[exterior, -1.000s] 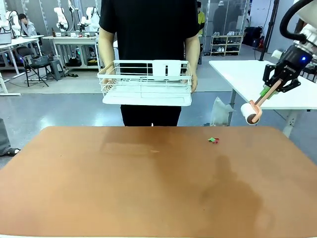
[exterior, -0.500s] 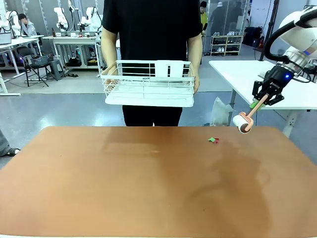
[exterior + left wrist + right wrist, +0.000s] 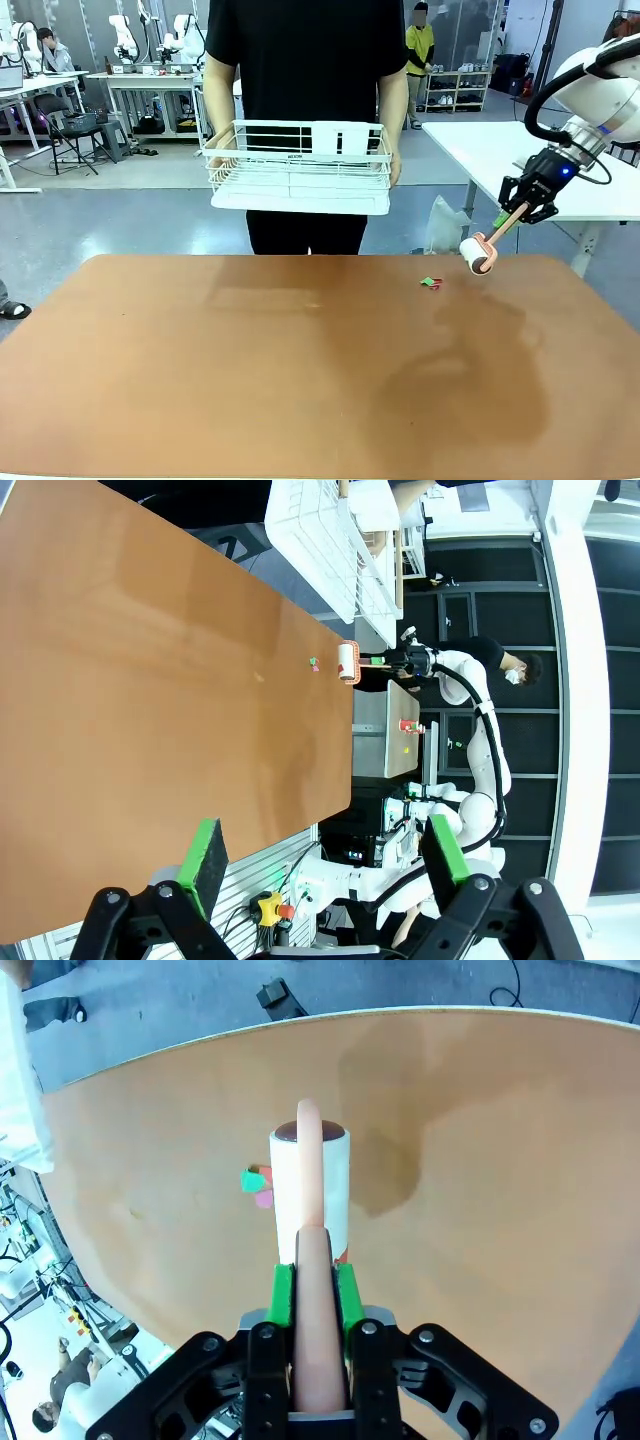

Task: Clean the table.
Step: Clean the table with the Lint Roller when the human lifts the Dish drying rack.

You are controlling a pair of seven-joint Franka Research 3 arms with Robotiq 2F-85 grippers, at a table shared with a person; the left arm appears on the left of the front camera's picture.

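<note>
Well, start at your left: the left claw (image 3: 325,850) hangs by one edge of the bench (image 3: 250,380), its wrist rolled so the terracotta top stands sideways in its own view. Its jaws are spread wide, with nothing between the green pads (image 3: 205,855).

The bench itself spans the whole front view. Across its far side, at the middle, a person (image 3: 305,60) stands with a white wire rack (image 3: 298,165) gripped in both hands, lifted clear of the top.

Further right, small green and red scraps (image 3: 431,283) lie on the bench near its far edge. Just beside them hovers the white roll of a lint roller (image 3: 476,255), above the top, its pink handle slanting up and to the right.

Your right claw (image 3: 512,213) is clamped tight on that handle, the arm reaching in from the right, bent downward at the wrist. Behind it stands a white-topped table (image 3: 500,150), beyond the bench's far right corner.
</note>
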